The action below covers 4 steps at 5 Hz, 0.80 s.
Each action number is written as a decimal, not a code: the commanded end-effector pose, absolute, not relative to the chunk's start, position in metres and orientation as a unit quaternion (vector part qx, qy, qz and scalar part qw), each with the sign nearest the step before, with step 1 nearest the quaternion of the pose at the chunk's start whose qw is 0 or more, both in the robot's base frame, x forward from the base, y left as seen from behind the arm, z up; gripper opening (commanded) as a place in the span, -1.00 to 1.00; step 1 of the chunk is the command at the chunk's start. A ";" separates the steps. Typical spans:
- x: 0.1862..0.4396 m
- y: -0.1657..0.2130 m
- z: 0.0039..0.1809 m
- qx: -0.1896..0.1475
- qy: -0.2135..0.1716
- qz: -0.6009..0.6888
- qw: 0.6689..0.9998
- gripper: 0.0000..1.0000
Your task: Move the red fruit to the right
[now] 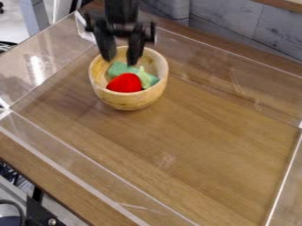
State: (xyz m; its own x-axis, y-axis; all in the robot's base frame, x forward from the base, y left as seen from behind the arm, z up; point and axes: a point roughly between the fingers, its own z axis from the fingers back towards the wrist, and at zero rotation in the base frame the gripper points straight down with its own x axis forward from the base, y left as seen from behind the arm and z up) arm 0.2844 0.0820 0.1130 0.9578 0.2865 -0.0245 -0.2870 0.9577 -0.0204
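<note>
Now, black two-fingered claw [123,46] pointing straight down over the back half of the round light wooden bowl [132,95], jaws spread wide, nothing between them. Dark fingers [105,46] splayed to either side, tips at about the level of the far rim. Empty-handed, clear of the fruit.

Just below and in front of those tips, small round bright red toy fruit [124,83], sitting inside the bowl, toward its near-left side. Tucked beside and behind it, flat light-green rectangular block [141,75], leaning against the bowl's inner wall; touching the fruit or merely close, hard to say from this angle.

Bowl resting on brown wood-grain tabletop [189,150], in the upper-left part of the surface. Wide stretch of bare wood to the right and toward the camera. Clear plastic walls [35,150] fencing the whole table edge, catching reflections. Grey tiled wall [253,26] behind. Fruit not yet moved rightward, lying in the bowl.
</note>
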 end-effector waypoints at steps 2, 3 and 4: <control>0.282 0.091 0.101 -0.009 -0.011 0.166 0.986 -1.00; 0.284 0.092 0.086 -0.010 -0.010 0.142 0.990 1.00; 0.285 0.091 0.072 -0.013 -0.011 0.126 0.992 1.00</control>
